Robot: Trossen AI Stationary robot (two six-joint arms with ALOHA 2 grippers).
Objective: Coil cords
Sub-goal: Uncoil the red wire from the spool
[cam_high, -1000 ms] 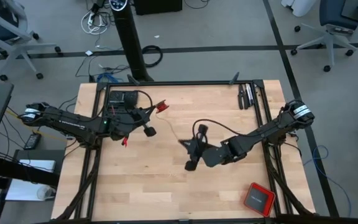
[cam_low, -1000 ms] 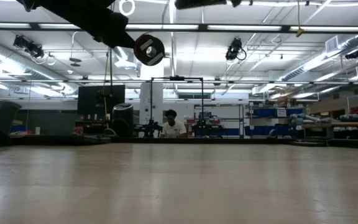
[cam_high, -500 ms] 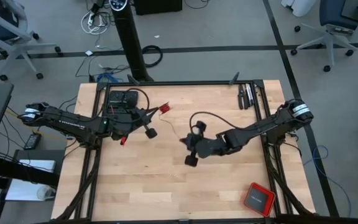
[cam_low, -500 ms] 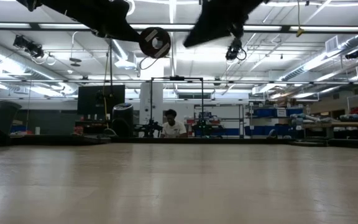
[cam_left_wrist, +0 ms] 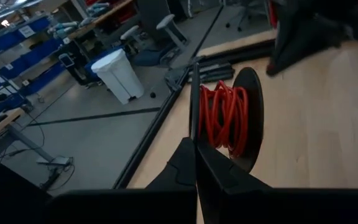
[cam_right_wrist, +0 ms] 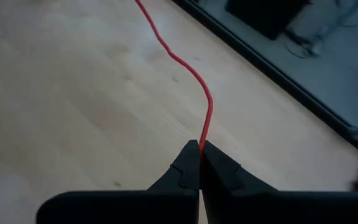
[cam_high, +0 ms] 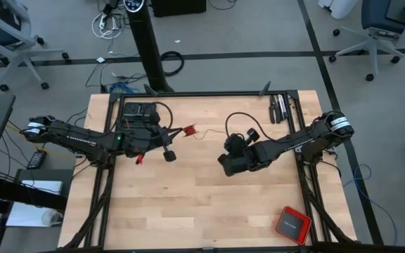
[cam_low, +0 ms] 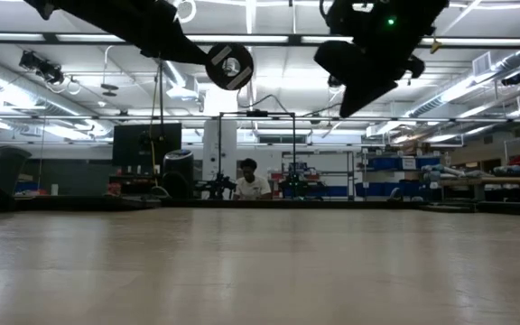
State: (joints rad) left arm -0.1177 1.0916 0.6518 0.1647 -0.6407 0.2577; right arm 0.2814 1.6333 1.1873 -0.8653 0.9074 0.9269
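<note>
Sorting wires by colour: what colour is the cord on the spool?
Red cord, clearest in the left wrist view.

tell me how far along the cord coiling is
Partly done: several turns of red cord already sit on the black spool, which the left gripper holds by its flange. In hand: the right gripper is shut on the cord's free end. Left: winding the loose stretch between them.

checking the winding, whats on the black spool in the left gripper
Red cord is wound on the black spool that the left gripper holds by its flange. The turns underneath and the spool's core are covered.
</note>
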